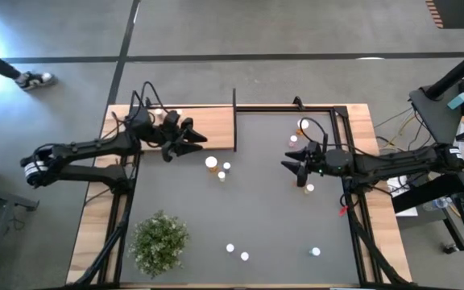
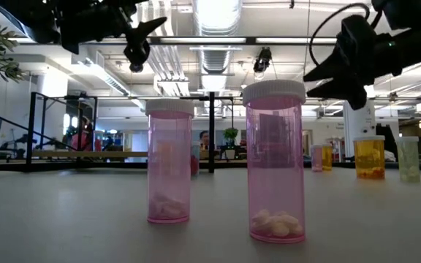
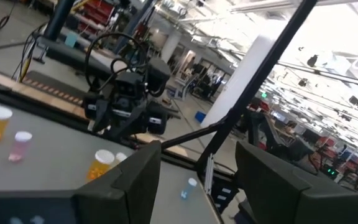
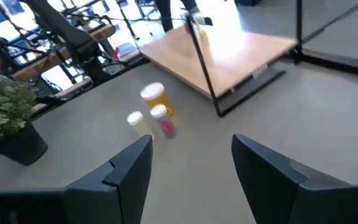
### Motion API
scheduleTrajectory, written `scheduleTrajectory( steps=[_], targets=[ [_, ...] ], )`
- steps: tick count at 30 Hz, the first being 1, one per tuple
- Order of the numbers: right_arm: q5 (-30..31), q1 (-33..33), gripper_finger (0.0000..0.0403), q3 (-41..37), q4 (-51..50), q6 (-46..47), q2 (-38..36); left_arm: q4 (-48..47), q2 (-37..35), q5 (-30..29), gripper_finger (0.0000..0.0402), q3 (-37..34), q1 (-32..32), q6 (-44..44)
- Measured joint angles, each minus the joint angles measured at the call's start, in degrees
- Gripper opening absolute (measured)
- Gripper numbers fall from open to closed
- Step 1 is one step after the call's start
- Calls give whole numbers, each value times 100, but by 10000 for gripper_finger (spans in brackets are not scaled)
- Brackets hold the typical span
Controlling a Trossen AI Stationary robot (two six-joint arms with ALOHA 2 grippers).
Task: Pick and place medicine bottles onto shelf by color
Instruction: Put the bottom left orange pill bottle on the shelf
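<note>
Medicine bottles stand upright in clusters on the dark tabletop. An orange bottle (image 1: 211, 163) with two small ones (image 1: 224, 171) stands mid-table, just off the shelf (image 1: 208, 129), a light-wood board at the far left. Others stand at the far right (image 1: 303, 126) and near the front edge (image 1: 237, 252). In the low view two pink bottles (image 2: 169, 162) (image 2: 275, 164) are closest. My left gripper (image 1: 193, 145) hangs open above the shelf's right end. My right gripper (image 1: 291, 171) hangs open at the right, pointing toward the middle cluster (image 4: 154, 102). Both are empty.
A green potted plant (image 1: 160, 242) stands at the near left. Thin black rods (image 1: 234, 109) rise at the shelf's edge, and a black frame (image 1: 345, 137) runs along the table's far and right sides. The table's middle (image 1: 256, 209) holds a few bottles.
</note>
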Motion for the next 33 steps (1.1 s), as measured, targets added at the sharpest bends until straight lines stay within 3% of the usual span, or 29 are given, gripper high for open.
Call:
scheduleTrajectory(
  steps=[20, 33],
  targets=[
    [185, 1, 210, -947, 815, 229, 2, -121, 173, 2, 193, -2, -4, -17],
    [187, 1, 210, -1272, 928, 886, 9, -485, 173, 0, 193, -11, -108, -7]
  ],
)
